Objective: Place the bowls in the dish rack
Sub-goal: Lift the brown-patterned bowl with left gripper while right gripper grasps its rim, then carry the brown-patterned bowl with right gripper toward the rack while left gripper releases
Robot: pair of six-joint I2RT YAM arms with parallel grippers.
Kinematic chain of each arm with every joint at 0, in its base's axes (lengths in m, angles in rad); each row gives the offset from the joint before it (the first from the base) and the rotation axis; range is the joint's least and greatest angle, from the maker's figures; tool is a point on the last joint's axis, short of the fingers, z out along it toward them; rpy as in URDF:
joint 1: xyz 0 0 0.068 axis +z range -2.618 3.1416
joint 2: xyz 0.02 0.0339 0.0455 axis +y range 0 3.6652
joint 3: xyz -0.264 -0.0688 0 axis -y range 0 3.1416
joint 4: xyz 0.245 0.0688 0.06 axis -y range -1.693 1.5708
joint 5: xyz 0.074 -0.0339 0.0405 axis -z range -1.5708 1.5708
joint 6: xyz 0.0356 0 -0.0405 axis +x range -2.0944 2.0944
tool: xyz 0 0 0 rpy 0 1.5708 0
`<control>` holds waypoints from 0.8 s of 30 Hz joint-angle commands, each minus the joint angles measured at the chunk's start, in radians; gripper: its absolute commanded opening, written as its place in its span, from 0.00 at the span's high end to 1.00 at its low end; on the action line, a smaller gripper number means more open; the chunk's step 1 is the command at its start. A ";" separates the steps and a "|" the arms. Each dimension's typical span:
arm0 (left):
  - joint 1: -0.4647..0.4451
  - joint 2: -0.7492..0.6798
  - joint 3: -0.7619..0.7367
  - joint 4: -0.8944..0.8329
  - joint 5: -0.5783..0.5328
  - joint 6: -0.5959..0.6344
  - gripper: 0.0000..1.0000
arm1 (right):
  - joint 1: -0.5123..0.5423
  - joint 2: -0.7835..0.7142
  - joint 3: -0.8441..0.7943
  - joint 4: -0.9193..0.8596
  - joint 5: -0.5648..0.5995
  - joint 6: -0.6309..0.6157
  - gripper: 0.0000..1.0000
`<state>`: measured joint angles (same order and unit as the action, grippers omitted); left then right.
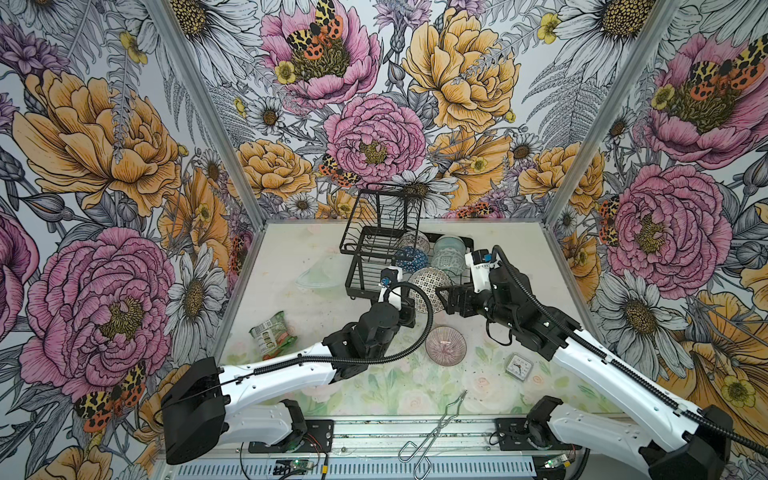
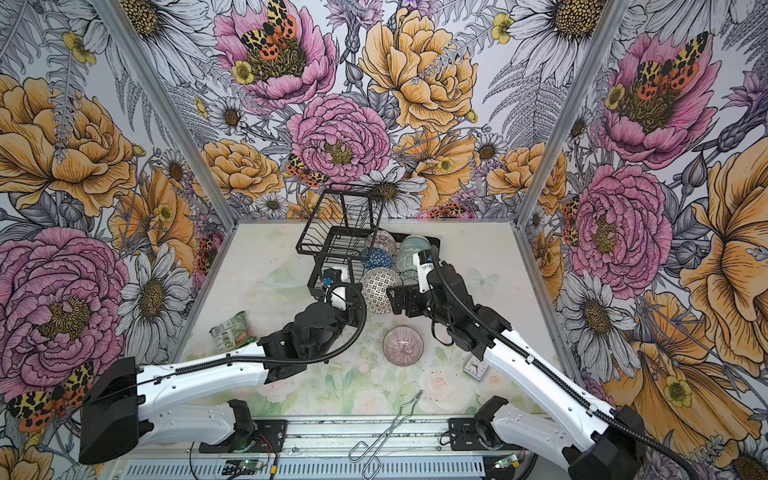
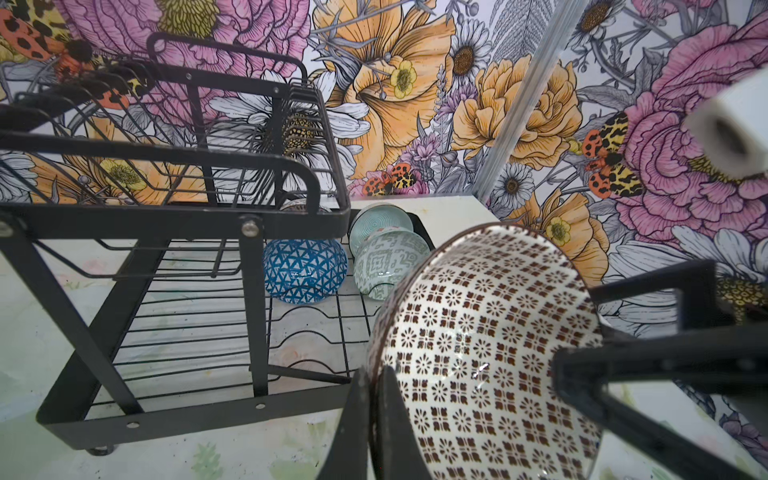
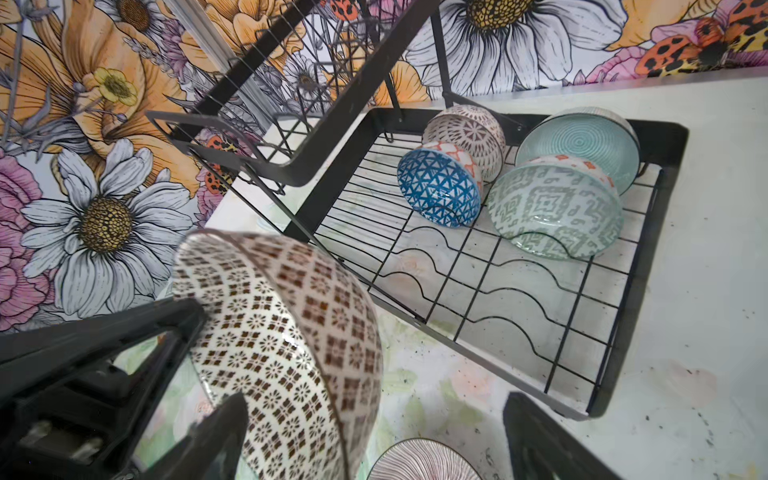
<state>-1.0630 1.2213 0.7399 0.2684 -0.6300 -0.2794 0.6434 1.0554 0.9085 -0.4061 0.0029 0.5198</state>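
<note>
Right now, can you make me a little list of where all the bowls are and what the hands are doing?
Left hand: shut on the rim of the lattice bowl, by the rack
Right hand: open, beside that bowl
In rack: blue bowl, dotted bowl, mint bowl, grey-green bowl, all on edge
On table: pink bowl, upright

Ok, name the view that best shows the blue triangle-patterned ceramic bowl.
Right wrist view: the blue triangle-patterned ceramic bowl stands large and unblocked. Left wrist view shows the bowl smaller; both top views show it tiny.
</note>
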 commanded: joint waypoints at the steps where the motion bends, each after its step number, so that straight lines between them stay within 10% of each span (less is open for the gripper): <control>1: -0.010 -0.002 -0.011 0.188 -0.051 0.023 1.00 | 0.010 0.030 0.061 0.054 0.096 0.042 0.07; 24: -0.019 0.028 -0.030 0.313 -0.025 0.073 1.00 | 0.018 0.138 0.076 0.168 0.067 0.092 0.76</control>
<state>-1.0790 1.2682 0.7063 0.4736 -0.6735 -0.2085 0.6617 1.1934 0.9531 -0.2554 0.0559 0.6094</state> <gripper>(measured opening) 0.062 0.252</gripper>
